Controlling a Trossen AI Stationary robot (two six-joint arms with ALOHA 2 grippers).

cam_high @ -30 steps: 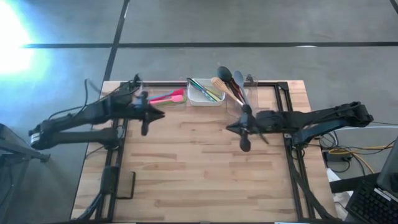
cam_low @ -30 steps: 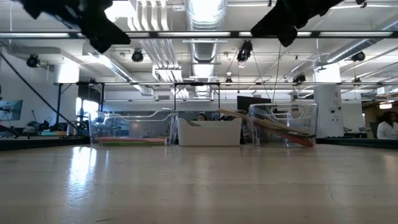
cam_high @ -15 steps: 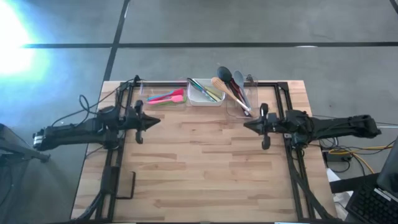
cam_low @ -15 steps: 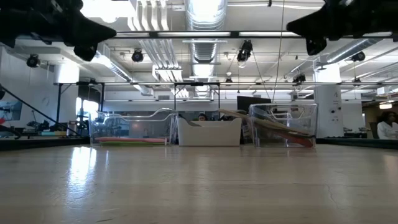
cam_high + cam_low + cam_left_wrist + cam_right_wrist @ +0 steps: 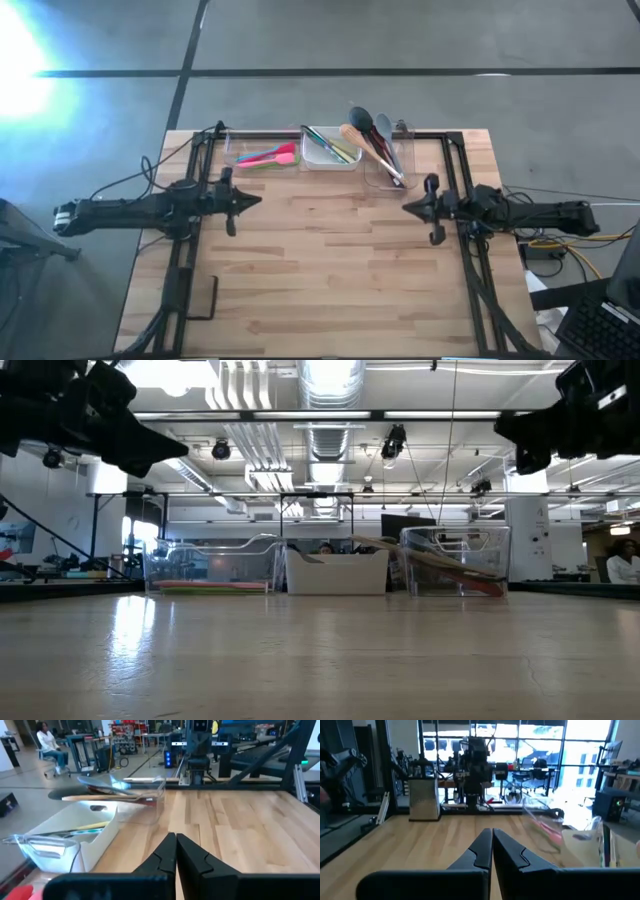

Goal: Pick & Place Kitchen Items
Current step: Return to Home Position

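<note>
– The right gripper has drawn back toward the side edge of the tabletop (image 5: 320,270) and the left has sunk a little since a second ago. The left gripper (image 5: 250,199) now hovers near the left edge and the right gripper (image 5: 410,208) near the right edge.
– Did anything else shift?
– No. The pink and red spatulas (image 5: 270,157) lie flat in the left clear bin (image 5: 232,150) at the far edge. Just beside it, slim green and teal handles (image 5: 335,150) lie slantwise in the white tub (image 5: 330,167).
– And the right clear bin (image 5: 375,176)?
– It holds the wooden spoon (image 5: 352,133), the black ladle (image 5: 361,119) and a red utensil (image 5: 487,589). The rounded heads of the spoon and ladle lean out past the far edge.
– How do the fingers stand?
– Each dark, angular pair is pressed together tip to tip, gripping nothing, above bare planks well apart from the bins.
– What is the surface like?
– It is pale butcher block made of narrow glued strips, smooth enough to catch the ceiling lights. Black metal rails (image 5: 478,290) run along the sides and the far edge. Beyond the table, a person (image 5: 50,742) sits on a wheeled chair.
</note>
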